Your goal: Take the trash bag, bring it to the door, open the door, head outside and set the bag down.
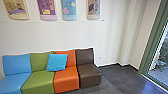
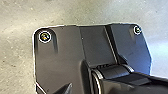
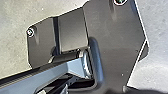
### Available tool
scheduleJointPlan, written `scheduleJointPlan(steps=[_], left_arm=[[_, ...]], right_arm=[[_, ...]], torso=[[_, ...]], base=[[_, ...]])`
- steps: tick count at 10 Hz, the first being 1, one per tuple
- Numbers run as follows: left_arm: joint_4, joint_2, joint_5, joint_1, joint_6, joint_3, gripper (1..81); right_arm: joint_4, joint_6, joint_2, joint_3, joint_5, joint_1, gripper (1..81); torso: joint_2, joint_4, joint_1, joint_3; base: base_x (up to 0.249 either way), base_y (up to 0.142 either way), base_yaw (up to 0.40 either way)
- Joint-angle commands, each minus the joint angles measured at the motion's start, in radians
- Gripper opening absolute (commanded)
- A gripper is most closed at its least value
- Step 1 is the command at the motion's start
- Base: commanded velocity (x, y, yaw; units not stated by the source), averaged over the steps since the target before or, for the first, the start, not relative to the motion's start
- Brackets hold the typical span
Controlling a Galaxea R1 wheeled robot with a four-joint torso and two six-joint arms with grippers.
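Along the right side of the head view runs a green frame (image 1: 151,42) around tall glass, with outdoor ground and plants beyond it; whether this is the door or a window I cannot tell. A dark, soft-edged shape (image 3: 147,91) lies at the lower edge of the right wrist view, below the robot's plate. It is too little in view to tell if it is the trash bag. How either gripper stands cannot be told.
A row of blue, green, orange and brown seats (image 1: 89,72) stands against the white wall (image 1: 62,35), with a blue cushion (image 1: 57,62) on it. Colourful panels hang above. Dark tiled floor (image 1: 112,77) runs between the brown seat and the glass.
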Motion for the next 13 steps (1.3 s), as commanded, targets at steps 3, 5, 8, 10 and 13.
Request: scheduleJointPlan(steps=[3,5,8,10,13], left_arm=[[-0.091,0.004,0.054,-0.061,-0.003,0.004,81.1],[-0.093,0.003,0.054,-0.061,-0.003,0.004,81.1],[-0.093,-0.001,0.054,-0.061,-0.003,0.004,81.1],[-0.091,-0.001,0.054,-0.061,-0.002,0.004,81.1],[-0.091,-0.002,0.055,-0.061,-0.003,0.004,81.1]], right_arm=[[-0.005,-0.004,-0.003,0.006,-0.066,0.038,81.1],[-0.005,-0.004,-0.003,0.006,-0.066,0.039,81.1],[-0.005,-0.004,-0.001,0.006,-0.066,0.041,81.1],[-0.005,-0.004,-0.003,0.006,-0.066,0.041,81.1],[-0.005,-0.004,-0.003,0.006,-0.066,0.041,81.1]], torso=[[0.000,0.000,0.000,0.000],[0.000,0.000,0.000,0.000],[0.000,0.000,0.000,0.000],[0.000,0.000,0.000,0.000],[0.000,0.000,0.000,0.000]], base=[[0.159,0.000,0.000],[0.153,0.000,0.000],[0.142,0.000,0.000],[0.136,0.000,0.000],[0.107,0.000,0.000]])
